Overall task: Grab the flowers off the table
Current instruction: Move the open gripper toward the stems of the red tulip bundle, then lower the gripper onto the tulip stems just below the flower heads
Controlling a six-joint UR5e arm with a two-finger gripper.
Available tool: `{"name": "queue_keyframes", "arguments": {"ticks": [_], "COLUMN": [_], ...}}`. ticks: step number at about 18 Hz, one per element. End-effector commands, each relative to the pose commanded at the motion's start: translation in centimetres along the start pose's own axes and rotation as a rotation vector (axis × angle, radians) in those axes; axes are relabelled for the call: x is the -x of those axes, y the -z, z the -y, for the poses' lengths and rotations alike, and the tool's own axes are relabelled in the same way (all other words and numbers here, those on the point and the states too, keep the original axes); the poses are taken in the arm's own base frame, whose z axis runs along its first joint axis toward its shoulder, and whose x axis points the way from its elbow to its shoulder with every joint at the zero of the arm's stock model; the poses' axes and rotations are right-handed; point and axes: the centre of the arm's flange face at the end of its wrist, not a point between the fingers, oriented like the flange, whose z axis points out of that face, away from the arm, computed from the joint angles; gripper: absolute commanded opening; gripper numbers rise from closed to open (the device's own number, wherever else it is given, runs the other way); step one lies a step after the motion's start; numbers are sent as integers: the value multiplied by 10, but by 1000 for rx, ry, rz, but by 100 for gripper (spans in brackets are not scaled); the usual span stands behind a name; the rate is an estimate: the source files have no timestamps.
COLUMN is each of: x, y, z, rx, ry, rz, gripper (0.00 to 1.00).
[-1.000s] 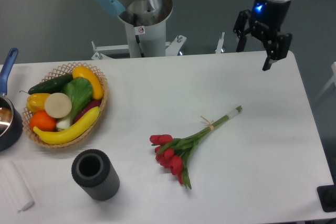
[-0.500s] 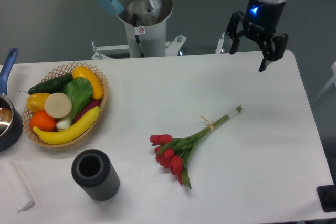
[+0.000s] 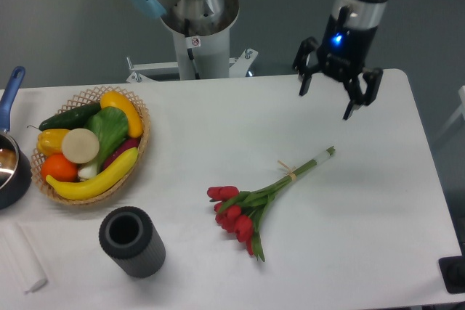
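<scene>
A: Nearest on the worktop (image 3: 378,237), at the left, stands a dark ribbed cylinder (image 3: 131,241). The flowers (image 3: 251,205) lie flat a little right of centre, red heads toward the near side, stems running up and right to the pale band (image 3: 292,173).

B: They look light, soft and easily crushed at the heads. The banded stems seem the firmest place to take hold.

A: Farther left sits a basket (image 3: 93,143) of fruit and vegetables. The surface is white, smooth and plain.

B: At the far side the pincer (image 3: 336,91) hangs above the worktop with fingers spread, holding nothing, well apart from the stems. Grey floor lies beyond.
</scene>
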Motion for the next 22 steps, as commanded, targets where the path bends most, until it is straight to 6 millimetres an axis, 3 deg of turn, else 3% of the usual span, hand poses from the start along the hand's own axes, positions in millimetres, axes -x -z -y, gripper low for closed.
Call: {"name": "queue_keyframes", "arguments": {"ticks": [4, 9, 15, 22], "x": [-2, 0, -3, -2], "y": [-29, -64, -98, -156], "z": [22, 31, 20, 25], "rx": [-7, -5, 55, 173], "ry": [44, 77, 68, 0], "rz": [3, -16, -4, 17], "gripper": [100, 100, 100, 100]}}
